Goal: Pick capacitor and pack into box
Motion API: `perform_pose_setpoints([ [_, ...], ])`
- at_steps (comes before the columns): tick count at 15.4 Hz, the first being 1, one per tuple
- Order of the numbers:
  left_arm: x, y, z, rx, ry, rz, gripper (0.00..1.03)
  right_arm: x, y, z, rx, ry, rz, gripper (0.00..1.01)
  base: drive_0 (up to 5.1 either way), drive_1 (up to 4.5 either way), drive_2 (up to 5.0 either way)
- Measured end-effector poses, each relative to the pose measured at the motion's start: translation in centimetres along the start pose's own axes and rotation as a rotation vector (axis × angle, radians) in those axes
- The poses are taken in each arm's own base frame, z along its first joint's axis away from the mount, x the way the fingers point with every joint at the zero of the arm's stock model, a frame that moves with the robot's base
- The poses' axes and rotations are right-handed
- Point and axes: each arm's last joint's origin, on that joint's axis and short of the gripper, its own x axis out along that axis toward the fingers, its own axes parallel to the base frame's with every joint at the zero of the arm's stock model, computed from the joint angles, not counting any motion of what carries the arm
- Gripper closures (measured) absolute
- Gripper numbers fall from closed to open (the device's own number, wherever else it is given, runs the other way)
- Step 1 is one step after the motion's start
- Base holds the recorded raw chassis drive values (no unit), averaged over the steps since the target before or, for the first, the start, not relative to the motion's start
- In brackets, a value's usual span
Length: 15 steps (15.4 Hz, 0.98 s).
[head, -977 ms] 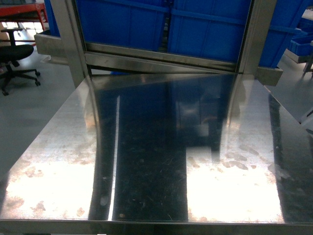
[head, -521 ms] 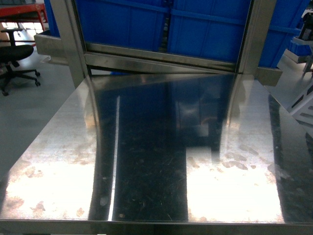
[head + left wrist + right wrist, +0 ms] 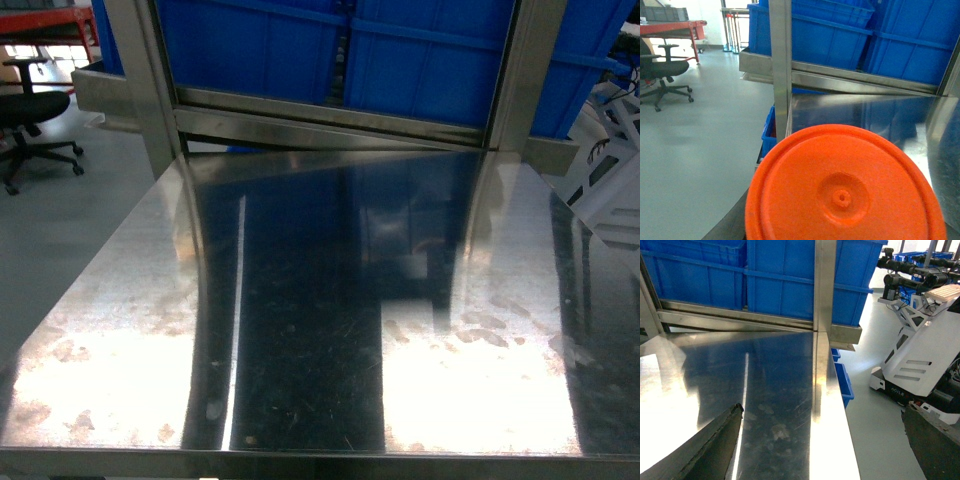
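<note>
Nearest me, my left wrist view is filled at 6 o'clock by an orange disc (image 3: 845, 195); the left gripper pinches it. My right gripper (image 3: 830, 440) stands spread wide over the steel table (image 3: 300, 330). Beyond, at 12 o'clock, sit blue bins (image 3: 330, 45). No box shows, and I judge I'm holding the capacitor, the orange disc; next calls for locating the box.

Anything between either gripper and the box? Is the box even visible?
Cannot judge: no box shows in any view. The right gripper is open above the steel table; an orange disc dominates the left wrist view.
</note>
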Motion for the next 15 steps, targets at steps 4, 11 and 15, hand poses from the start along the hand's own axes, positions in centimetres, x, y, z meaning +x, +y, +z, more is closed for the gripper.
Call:
perform_pose_setpoints([
  [4,0.0,0.0,0.0,0.0,0.0,0.0,0.59,0.0,0.0,0.0,0.0,0.0,0.0,0.03,0.0,0.0,0.0],
  [11,0.0,0.0,0.03,0.0,-0.003,0.0,0.59,0.0,0.0,0.03,0.0,-0.003,0.0,0.03,0.0,0.0,0.0],
  [15,0.0,0.0,0.03,0.0,-0.003,0.0,0.59,0.0,0.0,0.01,0.0,-0.001,0.0,0.03,0.0,0.0,0.0],
])
